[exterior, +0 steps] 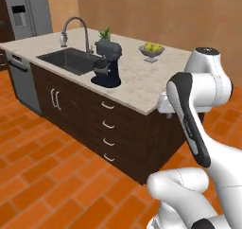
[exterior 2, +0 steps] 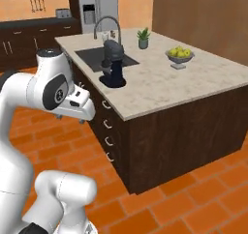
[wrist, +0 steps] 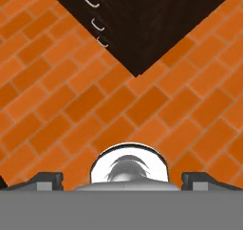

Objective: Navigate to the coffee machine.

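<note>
Two claw (wrist: 123, 179) fingertips spread wide, empty, aimed down at brick floor (wrist: 71, 110), arm folded beside island (exterior 2: 193, 126).

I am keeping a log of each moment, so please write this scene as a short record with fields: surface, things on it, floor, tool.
surface: kitchen island with sink and faucet
things on it: dark stand mixer, fruit bowl, small potted plant
background: refrigerator
floor: orange brick
tool: fingertips wide apart, holding nothing, pointing at floor beside island corner
</note>
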You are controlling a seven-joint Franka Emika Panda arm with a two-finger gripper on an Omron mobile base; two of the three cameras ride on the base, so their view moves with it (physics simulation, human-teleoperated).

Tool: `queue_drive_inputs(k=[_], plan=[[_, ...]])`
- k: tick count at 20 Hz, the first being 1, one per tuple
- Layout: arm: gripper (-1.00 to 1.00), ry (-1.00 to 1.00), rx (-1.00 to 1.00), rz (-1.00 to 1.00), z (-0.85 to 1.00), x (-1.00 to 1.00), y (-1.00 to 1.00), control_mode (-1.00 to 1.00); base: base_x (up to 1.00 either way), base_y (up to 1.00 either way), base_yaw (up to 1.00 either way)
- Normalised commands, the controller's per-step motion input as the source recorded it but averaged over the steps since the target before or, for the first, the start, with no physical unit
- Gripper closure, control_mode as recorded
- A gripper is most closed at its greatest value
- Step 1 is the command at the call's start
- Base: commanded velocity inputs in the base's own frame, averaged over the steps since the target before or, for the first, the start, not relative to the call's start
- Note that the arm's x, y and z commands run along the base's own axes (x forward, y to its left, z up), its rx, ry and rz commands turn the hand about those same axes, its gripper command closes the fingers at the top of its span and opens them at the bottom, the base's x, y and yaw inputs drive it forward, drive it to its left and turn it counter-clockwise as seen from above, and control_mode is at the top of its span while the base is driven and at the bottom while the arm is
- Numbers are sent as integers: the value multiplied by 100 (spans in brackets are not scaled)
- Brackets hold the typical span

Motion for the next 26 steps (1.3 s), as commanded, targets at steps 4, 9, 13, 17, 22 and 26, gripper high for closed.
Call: queue_drive_inputs(k=[4, 9, 13, 17, 22, 26], plan=[[-100, 0, 0, 0, 0, 0, 0, 100, 100, 100, -14], [-100, 0, 0, 0, 0, 0, 0, 100, 100, 100, -23], [-100, 0, 0, 0, 0, 0, 0, 100, 100, 100, -30], [-100, 0, 0, 0, 0, 0, 0, 100, 100, 100, -27], [-100, 0, 0, 0, 0, 0, 0, 100, 28, 43, 79], [-100, 0, 0, 0, 0, 0, 0, 100, -5, 0, 100]])
